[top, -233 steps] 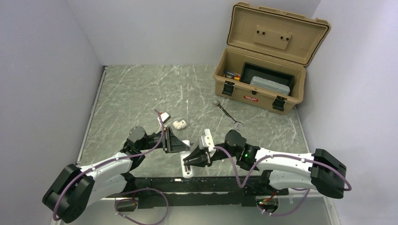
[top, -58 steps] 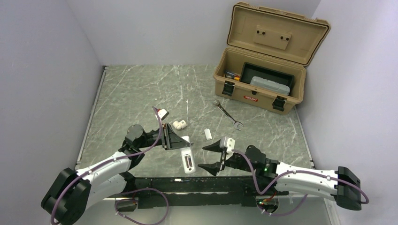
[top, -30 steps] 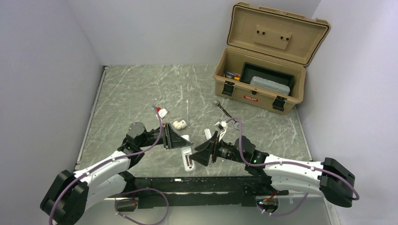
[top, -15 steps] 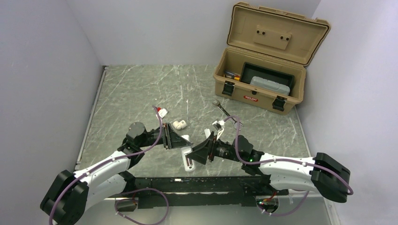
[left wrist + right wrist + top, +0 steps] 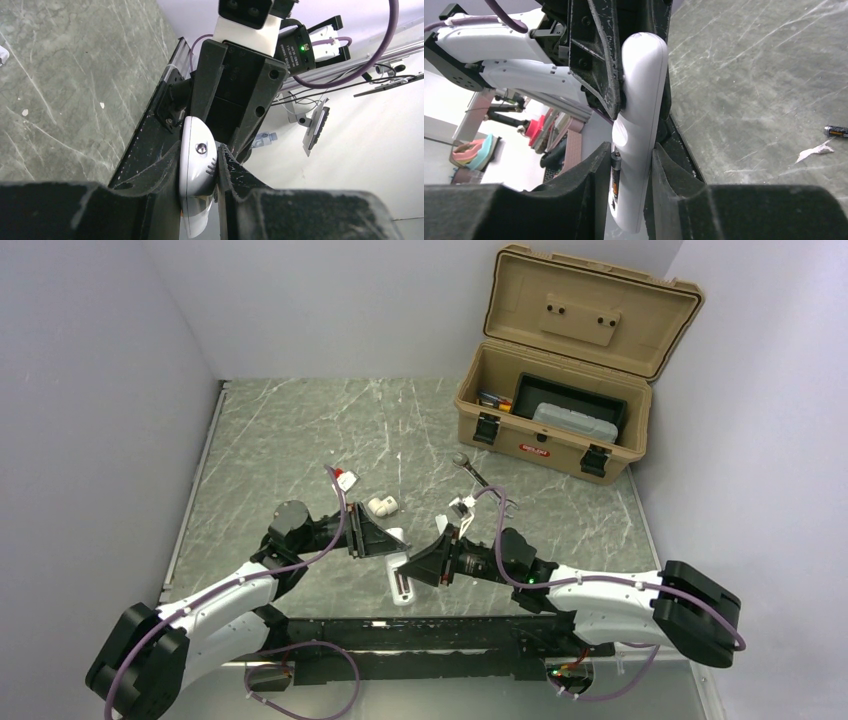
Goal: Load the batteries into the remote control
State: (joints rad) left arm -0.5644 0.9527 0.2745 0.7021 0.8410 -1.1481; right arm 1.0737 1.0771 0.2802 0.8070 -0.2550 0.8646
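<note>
Left gripper (image 5: 198, 154): jaws clamped on one end of the remote (image 5: 196, 169), lower centre of the left wrist view. Right gripper (image 5: 630, 152): jaws closed against both sides of the remote's other end, lower centre of the right wrist view. A battery (image 5: 614, 176) lies along the remote's edge, against one finger. In the top view the remote sits between the two grippers at lower centre, near the bottom edge of the worktop (image 5: 300, 440). A loose battery (image 5: 836, 131) lies on the worktop at the right edge of the right wrist view. Wrench (image 5: 470, 468) and open toolbox (image 5: 545, 445) sit upper right in the top view
</note>
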